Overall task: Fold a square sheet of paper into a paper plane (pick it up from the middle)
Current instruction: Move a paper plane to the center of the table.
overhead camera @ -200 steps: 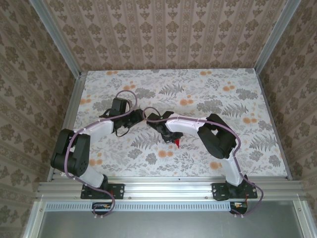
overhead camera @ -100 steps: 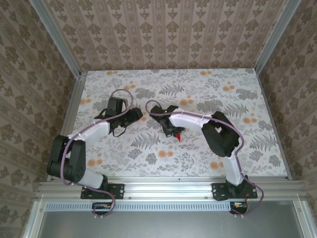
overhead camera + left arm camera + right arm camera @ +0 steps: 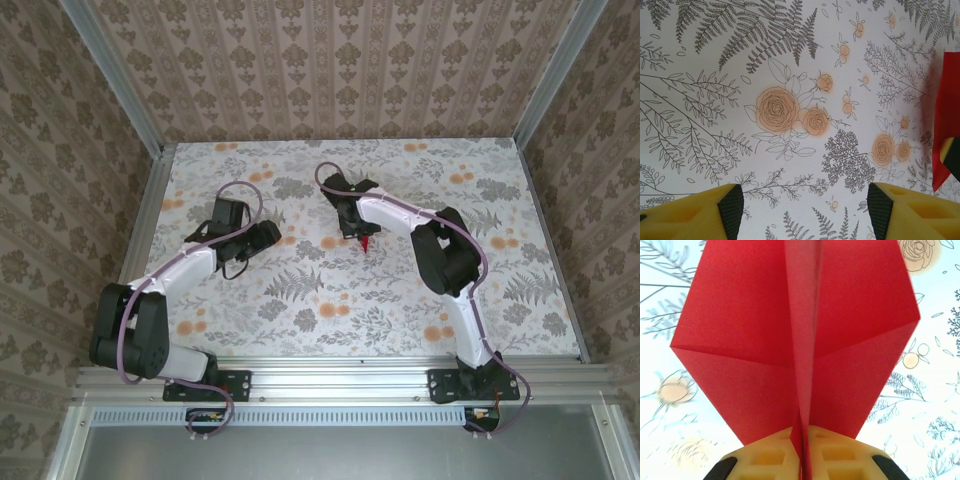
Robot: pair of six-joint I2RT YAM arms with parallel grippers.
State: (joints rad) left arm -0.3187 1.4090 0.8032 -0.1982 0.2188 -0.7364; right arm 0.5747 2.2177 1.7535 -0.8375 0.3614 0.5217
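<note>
The red sheet of paper is folded into a pointed, kite-like paper plane (image 3: 795, 340) with a centre crease. My right gripper (image 3: 805, 460) is shut on that crease, and the wings spread to both sides above its yellow fingers (image 3: 765, 455). In the top view the right gripper (image 3: 360, 232) holds the plane (image 3: 366, 243) above the middle of the far half of the table. My left gripper (image 3: 264, 236) hovers to its left, open, with nothing between its fingers (image 3: 732, 210). A red edge of the plane (image 3: 945, 110) shows at the right of the left wrist view.
The floral tablecloth (image 3: 300, 300) covers the whole table. Patterned walls and aluminium rails (image 3: 150, 210) close it in on the left, right and far sides. Both arm bases sit on the near rail (image 3: 340, 378).
The right arm has carried the plane away from the near middle toward the far side. The left arm has drawn back to the left and its jaws have widened.
</note>
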